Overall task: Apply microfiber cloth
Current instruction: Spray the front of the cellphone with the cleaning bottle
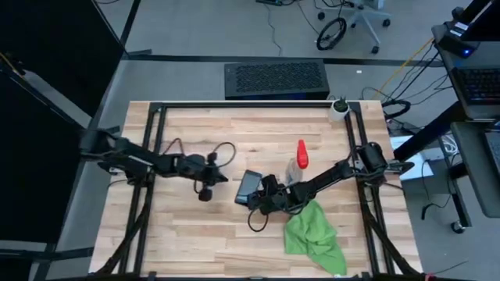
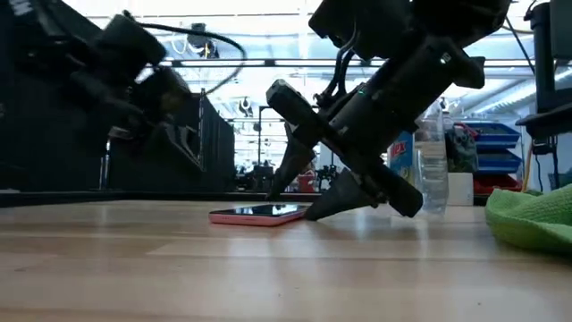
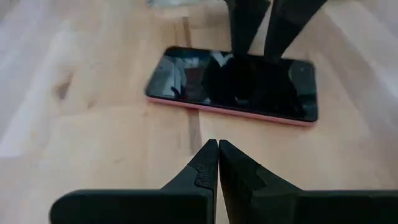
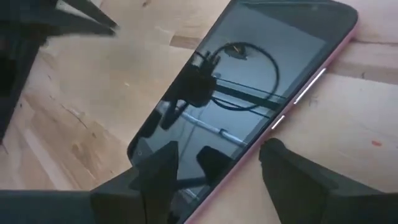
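microfiber cloth [image 2: 536, 219] cut off rightward

The bright green microfiber cloth [image 1: 313, 233] is lying crumpled in a loose heap on the wooden table, toward its near right part, its soft folds showing at table height.

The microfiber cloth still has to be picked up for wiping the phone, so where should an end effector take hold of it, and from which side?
The microfiber cloth lies crumpled on the table, near the right front corner. Probably best: come straight down and pinch a raised fold in its upper, bunched part, which the low view shows humped above the wood. The right end effector, open at the phone, is nearest.
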Action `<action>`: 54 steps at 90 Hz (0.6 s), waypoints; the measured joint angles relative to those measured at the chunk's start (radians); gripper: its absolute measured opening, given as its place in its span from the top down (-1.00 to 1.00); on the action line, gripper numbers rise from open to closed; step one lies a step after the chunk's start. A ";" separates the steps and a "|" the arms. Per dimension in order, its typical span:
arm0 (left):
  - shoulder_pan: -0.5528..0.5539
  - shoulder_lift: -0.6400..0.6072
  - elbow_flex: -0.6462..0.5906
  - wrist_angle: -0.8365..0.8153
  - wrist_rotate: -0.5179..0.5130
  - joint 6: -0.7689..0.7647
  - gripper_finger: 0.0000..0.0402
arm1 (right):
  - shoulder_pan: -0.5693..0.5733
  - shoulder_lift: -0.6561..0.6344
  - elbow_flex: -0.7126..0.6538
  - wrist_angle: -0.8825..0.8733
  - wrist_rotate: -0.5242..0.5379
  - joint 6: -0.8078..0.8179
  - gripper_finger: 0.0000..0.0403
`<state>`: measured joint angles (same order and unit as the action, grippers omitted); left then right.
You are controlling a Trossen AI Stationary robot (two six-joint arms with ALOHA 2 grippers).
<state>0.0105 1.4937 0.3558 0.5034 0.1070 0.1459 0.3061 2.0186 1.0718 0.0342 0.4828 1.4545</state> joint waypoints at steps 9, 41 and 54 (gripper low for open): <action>0.000 0.086 0.040 0.003 0.005 0.002 1.00 | -0.005 0.000 0.000 0.001 -0.003 0.031 -0.03; 0.000 0.242 0.168 0.013 0.014 0.126 1.00 | -0.007 0.000 0.001 0.001 -0.014 0.082 -0.03; 0.000 0.260 0.199 0.000 0.014 0.133 1.00 | -0.005 0.000 0.000 -0.004 -0.027 0.126 -0.03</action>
<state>0.0109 1.7540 0.5547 0.5037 0.1211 0.2794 0.3012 2.0185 1.0721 0.0302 0.4563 1.5808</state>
